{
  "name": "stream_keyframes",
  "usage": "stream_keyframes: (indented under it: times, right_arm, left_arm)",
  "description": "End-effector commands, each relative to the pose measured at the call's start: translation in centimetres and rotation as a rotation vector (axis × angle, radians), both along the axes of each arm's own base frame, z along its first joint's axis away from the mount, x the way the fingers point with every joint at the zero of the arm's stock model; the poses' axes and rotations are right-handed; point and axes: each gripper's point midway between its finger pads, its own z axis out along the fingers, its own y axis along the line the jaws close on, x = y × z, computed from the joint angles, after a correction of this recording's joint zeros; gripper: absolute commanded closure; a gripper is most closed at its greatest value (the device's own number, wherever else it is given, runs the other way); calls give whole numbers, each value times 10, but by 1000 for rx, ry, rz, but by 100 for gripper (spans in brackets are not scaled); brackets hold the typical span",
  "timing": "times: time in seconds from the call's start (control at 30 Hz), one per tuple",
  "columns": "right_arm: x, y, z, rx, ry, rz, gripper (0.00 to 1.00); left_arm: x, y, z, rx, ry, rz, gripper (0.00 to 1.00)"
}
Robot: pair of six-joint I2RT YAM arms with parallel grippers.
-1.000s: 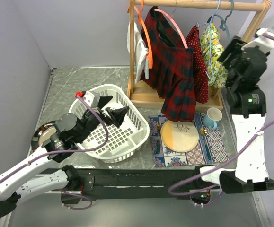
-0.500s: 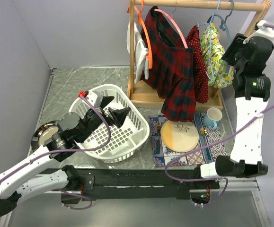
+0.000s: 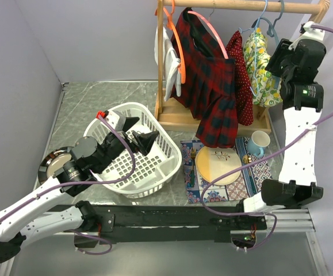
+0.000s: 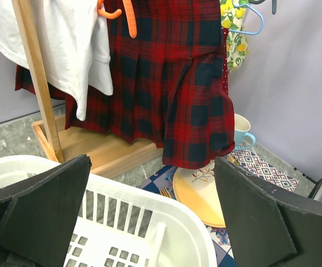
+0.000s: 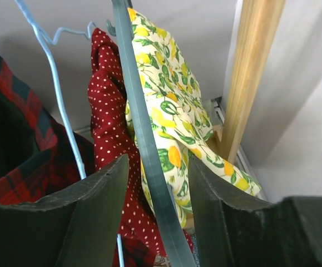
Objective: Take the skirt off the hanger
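Looking down from the overhead camera, I see the skirt (image 3: 209,80) hanging on the pink hanger (image 3: 212,30), which hooks over the wooden rail (image 3: 247,6), between an orange hanger (image 3: 178,46) and a red dotted garment (image 3: 241,75). My left gripper (image 3: 138,131) hovers over the white basket (image 3: 175,152) with its jaws spread wide and nothing between them. My right gripper (image 3: 272,62) is raised to the far end of the rail, just beside the lemon-print garment (image 3: 258,63). From the left wrist camera, both fingers (image 4: 38,217) stand far apart above the basket rim, and the skirt's hem hangs ahead near a plate (image 4: 199,189) and a cup (image 4: 239,130). From the right wrist camera, the jaws stand apart on either side of a grey-blue hanger arm (image 5: 144,111), with cloth showing in the gaps, so they are not clamped on it. The skirt sits off to the left, beyond the dotted garment.
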Motion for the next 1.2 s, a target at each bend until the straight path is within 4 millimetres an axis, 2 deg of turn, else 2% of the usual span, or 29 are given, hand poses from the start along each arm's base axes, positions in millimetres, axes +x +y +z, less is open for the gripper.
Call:
stream_keyframes:
  times: [0.0,0.13,0.2,0.27,0.3,0.37,0.4,0.43,0.47,0.5,0.67,0.9,1.17]
  right_arm:
    - [9,-6,17,-40,-51,-6,51]
    - [11,-12,21,-57,-68,-34,66]
    - [10,-10,31,-69,-101,-26,78]
    - [6,-8,46,-75,-153,-19,100]
    - [5,-8,46,-74,-163,-19,100]
    - [-3,-7,63,-84,-237,-16,100]
    - [-2,-6,57,-83,-234,-15,100]
    - [-4,-5,66,-92,-277,-13,100]
    - [-12,-5,74,-108,-305,-13,100]
    - [-12,-6,69,-112,-304,-21,100]
    - [-31,-6,95,-156,-401,-32,100]
    - [-41,-5,105,-150,-423,-37,100]
    - [-80,-6,123,-134,-484,-80,100]
  left_arm:
    - [-3,0,8,-7,-23,-8,1]
    - [-3,0,8,-6,-22,-11,1]
    - [-3,-1,7,-3,-20,-12,1]
    - [-2,-1,7,-2,-21,-12,1]
    - [-3,-1,8,-2,-22,-15,1]
    - [-3,0,8,-3,-24,-12,1]
    - [-3,0,9,-3,-24,-10,1]
    - [-3,0,9,-6,-26,-10,1]
    - [-4,1,10,-7,-27,-9,1]
    - [-4,2,10,-8,-29,-7,1]
    - [-4,1,10,-8,-28,-10,1]
    - [-3,1,8,-1,-25,-7,1]
    - [-4,3,12,-11,-33,-7,1]
